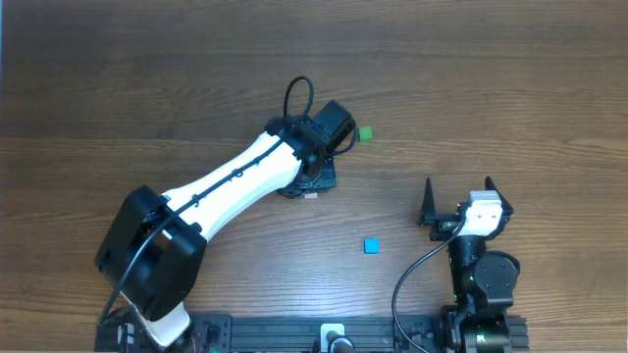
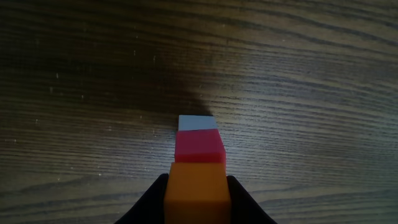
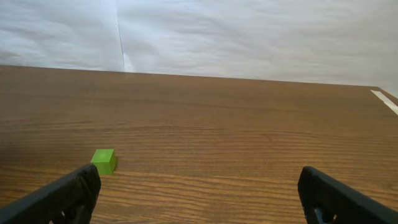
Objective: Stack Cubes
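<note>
In the left wrist view an orange cube (image 2: 197, 190) sits on a red cube (image 2: 199, 147), which rests on a white cube (image 2: 198, 122). My left gripper (image 2: 198, 193) is shut on the orange cube, one finger on each side. From above, the left gripper (image 1: 309, 179) covers this stack near the table's middle. A green cube (image 1: 365, 134) lies just right of the left wrist, also seen as the green cube (image 3: 104, 160) from the right wrist. A blue cube (image 1: 371, 245) lies alone nearer the front. My right gripper (image 1: 459, 201) stands open at the right, holding nothing.
The wooden table (image 1: 510, 88) is bare around the cubes. A white backdrop (image 3: 249, 37) rises behind the far edge of the table in the right wrist view.
</note>
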Controlling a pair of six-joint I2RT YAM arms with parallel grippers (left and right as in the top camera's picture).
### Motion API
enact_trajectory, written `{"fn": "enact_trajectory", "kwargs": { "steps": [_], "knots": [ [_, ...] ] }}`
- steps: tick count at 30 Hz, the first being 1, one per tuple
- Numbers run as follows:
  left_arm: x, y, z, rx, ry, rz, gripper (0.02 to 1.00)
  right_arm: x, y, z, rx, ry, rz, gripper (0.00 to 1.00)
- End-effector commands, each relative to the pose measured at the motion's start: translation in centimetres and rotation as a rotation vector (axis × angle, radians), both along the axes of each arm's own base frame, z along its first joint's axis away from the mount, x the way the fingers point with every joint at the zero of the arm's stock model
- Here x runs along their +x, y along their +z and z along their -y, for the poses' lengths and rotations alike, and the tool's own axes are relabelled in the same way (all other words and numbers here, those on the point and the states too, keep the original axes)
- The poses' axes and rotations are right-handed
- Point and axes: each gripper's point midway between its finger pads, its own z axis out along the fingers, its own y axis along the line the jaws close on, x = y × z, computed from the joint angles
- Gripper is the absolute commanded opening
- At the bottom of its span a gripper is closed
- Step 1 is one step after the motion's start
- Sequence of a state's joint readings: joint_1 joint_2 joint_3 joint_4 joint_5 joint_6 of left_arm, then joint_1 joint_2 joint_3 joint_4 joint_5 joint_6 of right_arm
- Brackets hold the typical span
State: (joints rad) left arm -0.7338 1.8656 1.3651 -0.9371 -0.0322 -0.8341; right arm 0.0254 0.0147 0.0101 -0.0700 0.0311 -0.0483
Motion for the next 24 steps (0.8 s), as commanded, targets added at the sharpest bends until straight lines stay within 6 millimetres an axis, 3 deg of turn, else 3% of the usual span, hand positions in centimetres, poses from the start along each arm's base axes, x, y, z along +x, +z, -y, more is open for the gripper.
{"fn": "enact_trajectory", "kwargs": {
  "steps": [1, 24],
  "knots": [
    [0.00, -0.07, 0.52, -0.008, 0.004, -0.008, 0.040, -0.02, -0.14, 0.03, 0.007, 0.001, 0.000, 0.993],
    [0.50, 0.02, 0.40, 0.019, 0.003, 0.033, 0.042, -0.02, -0.15, 0.03, 0.007, 0.001, -0.001, 0.993]
  ]
}}
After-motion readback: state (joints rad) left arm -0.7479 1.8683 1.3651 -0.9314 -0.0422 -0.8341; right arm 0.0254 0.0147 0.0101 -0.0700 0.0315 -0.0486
